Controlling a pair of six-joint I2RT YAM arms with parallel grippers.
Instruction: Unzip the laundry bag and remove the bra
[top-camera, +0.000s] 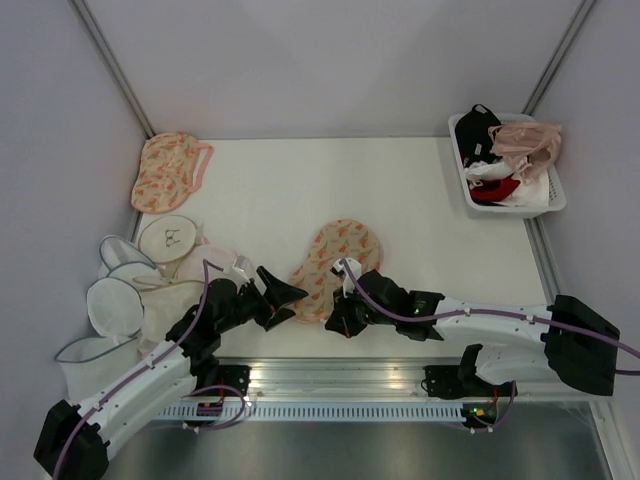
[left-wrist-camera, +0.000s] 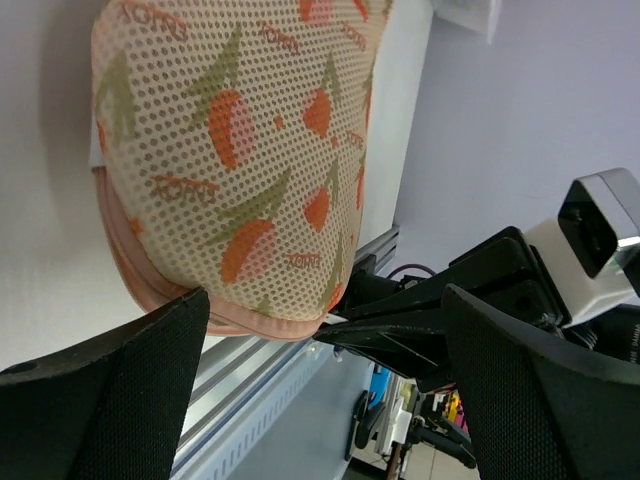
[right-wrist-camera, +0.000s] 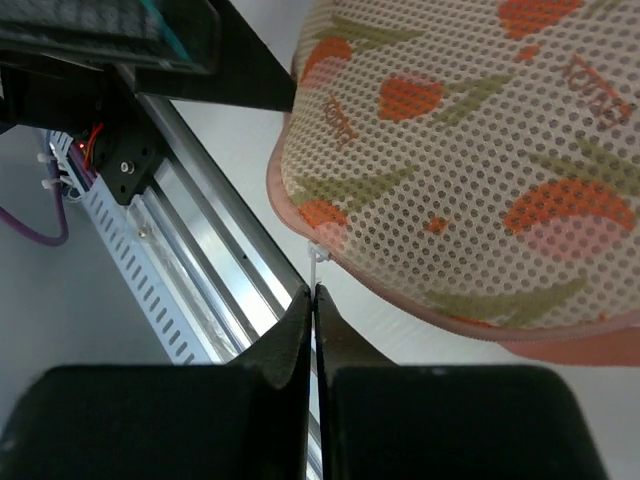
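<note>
Your right hand (right-wrist-camera: 313, 300) is clamped on the laundry bag's (right-wrist-camera: 470, 130) zip pull (right-wrist-camera: 315, 258) just behind the aluminium rail (right-wrist-camera: 215, 300), presumably to draw it, while your left hand (left-wrist-camera: 325, 330), spread wide and empty, stands alongside to brace.

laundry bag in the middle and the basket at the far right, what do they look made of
The laundry bag looks like soft matte mesh fabric: tiny regular holes cover its printed surface, with smoother pink trim along the edge. The basket looks like rigid white plastic, going by its stiff straight walls.
</note>
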